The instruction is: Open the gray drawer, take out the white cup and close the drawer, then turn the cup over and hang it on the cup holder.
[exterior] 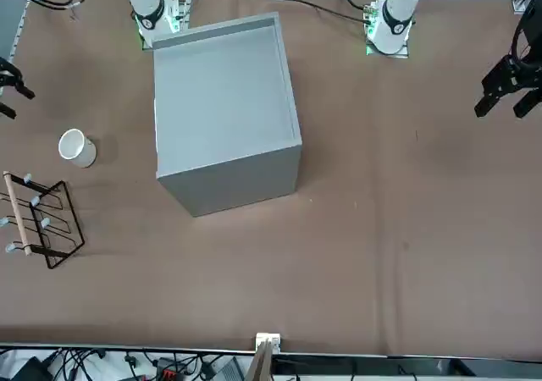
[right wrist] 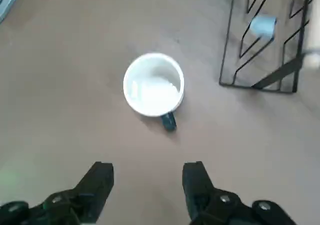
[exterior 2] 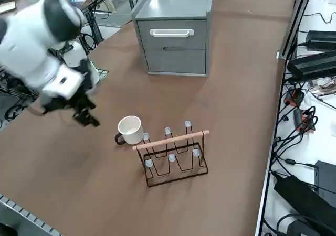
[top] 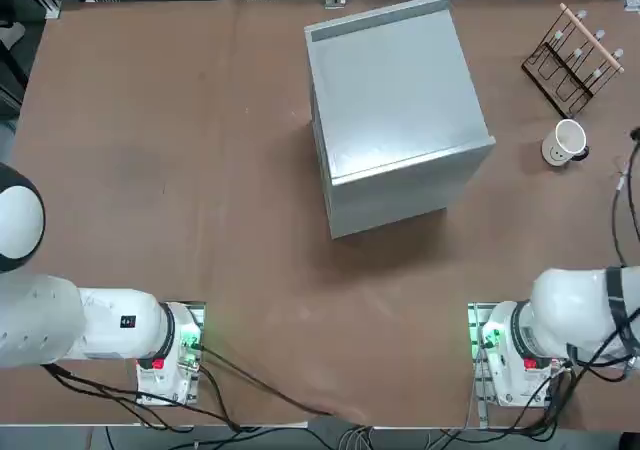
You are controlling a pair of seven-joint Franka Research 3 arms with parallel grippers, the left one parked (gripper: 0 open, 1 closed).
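On the table, white cup (right wrist: 153, 85) upright and empty beside cup holder (exterior 2: 173, 154), gray drawer (exterior 2: 172, 34) shut, right claw (right wrist: 148, 184) open, holding nothing

Gray drawer (exterior 2: 172, 32): painted sheet metal, matt, smooth; pale glossy bar handle. White cup (right wrist: 154, 85): glazed ceramic look, glossy, dark handle. Cup holder (exterior 2: 174, 154): thin dark wire frame, light wooden rail, pale capped pegs. Table (top: 200, 170): brown matt covering, faintly scuffed. Right gripper (right wrist: 147, 182): black matt plastic fingers.
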